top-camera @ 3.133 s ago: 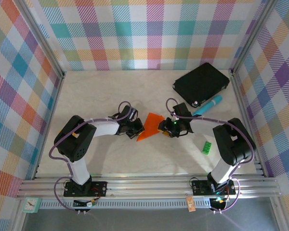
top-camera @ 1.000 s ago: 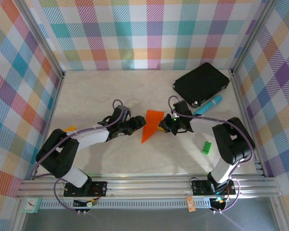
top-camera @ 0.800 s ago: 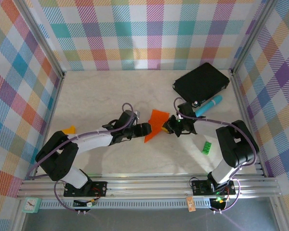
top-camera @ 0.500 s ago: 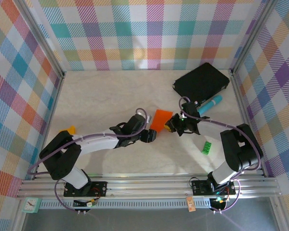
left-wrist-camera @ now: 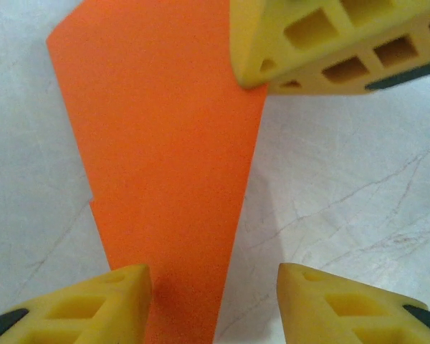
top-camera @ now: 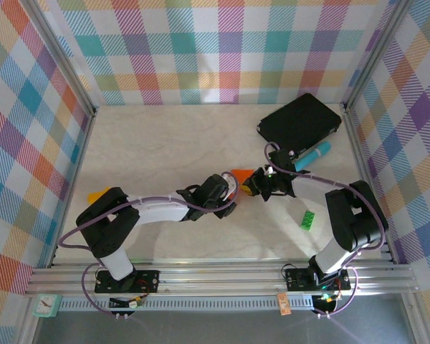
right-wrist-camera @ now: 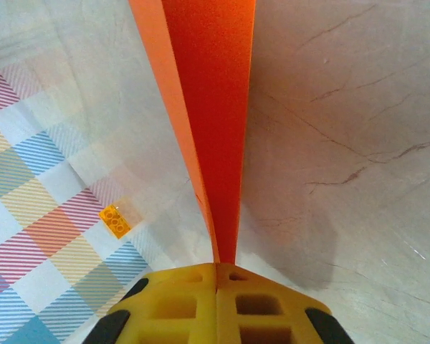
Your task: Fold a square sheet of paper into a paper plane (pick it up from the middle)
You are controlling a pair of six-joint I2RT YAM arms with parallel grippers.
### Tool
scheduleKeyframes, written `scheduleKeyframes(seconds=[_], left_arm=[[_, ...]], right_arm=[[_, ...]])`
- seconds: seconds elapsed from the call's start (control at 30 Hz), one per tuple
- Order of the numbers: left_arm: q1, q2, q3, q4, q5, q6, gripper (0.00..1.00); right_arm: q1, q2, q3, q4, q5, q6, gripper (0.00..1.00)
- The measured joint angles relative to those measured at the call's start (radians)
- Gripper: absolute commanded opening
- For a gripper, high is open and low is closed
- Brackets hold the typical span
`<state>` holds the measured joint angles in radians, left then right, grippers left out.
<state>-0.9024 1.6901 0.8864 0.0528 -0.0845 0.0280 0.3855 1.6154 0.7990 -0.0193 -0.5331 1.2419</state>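
Plaid walls (top-camera: 229,50) in many colours stand round a pale marbled table (top-camera: 143,143). We see the orange plane (top-camera: 239,174) near the table's middle, a little toward 3 o'clock, between the two grippers that meet there.

The right gripper (right-wrist-camera: 216,271) points in from the 3 o'clock side and is clamped on the plane. In its wrist view the yellow fingers are pressed together with the paper caught between them. The folded layers run away from them toward 12 o'clock.

The left gripper (left-wrist-camera: 211,287) points in from 8 o'clock with its jaws apart. In its wrist view the plane tapers toward 6 o'clock and its narrow end sits in the gap. The finger at 7 o'clock overlaps the paper's edge, though we cannot tell whether it touches. The finger at 5 o'clock stands over bare table, clear of the paper. At 1 o'clock in that view the right gripper's fingers (left-wrist-camera: 322,43) grip the corner of the plane's wide end.

A black pad (top-camera: 299,123) lies in the table's 1 o'clock corner, with a teal tube (top-camera: 313,155) just beside its near edge. A green block (top-camera: 307,219) sits at 4 o'clock, near the right arm. A small orange block (top-camera: 98,194) lies at 9 o'clock by the wall.
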Motion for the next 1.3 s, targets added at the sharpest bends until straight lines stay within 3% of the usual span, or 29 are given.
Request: scheduleKeyframes(seconds=[0.37,0.7,0.97,1.3], left_arm=[[-0.001,0.032,0.014,0.008,-0.035,0.076,0.39],[-0.001,0.046,0.014,0.011,-0.037,0.094,0.21],[-0.001,0.053,0.011,0.037,-0.017,0.088,0.14],[0.001,0.056,-0.045,0.093,0.042,0.023,0.13]], right_arm=[[0.000,0.023,0.010,-0.003,-0.026,0.000,0.01],[0.000,0.035,0.015,-0.005,-0.034,0.000,0.04],[0.000,0.043,0.024,-0.027,-0.037,-0.020,0.38],[-0.033,0.037,0.037,-0.089,-0.019,-0.091,0.60]])
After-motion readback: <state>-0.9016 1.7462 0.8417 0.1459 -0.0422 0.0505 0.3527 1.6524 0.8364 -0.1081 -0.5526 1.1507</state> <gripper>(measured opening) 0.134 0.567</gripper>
